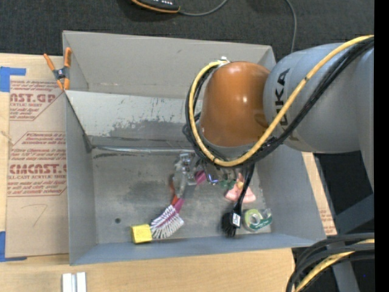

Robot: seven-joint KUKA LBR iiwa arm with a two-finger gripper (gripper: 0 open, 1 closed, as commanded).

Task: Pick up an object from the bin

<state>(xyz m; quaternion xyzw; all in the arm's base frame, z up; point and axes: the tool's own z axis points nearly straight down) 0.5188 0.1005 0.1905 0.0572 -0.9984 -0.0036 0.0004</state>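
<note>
One gripper low at bin middle | just above red-handled brush | jaws: cannot tell | yellow block just beside brush

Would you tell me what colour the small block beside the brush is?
Yellow; the camera view shows the small block by the brush.

Light falls softly from above. The orange cover over the gripper carries a pale sheen on its dome. Beyond the gripper the back wall is bright. The bin floor beside the gripper is dimmer, and shade gathers beneath the arm.
</note>
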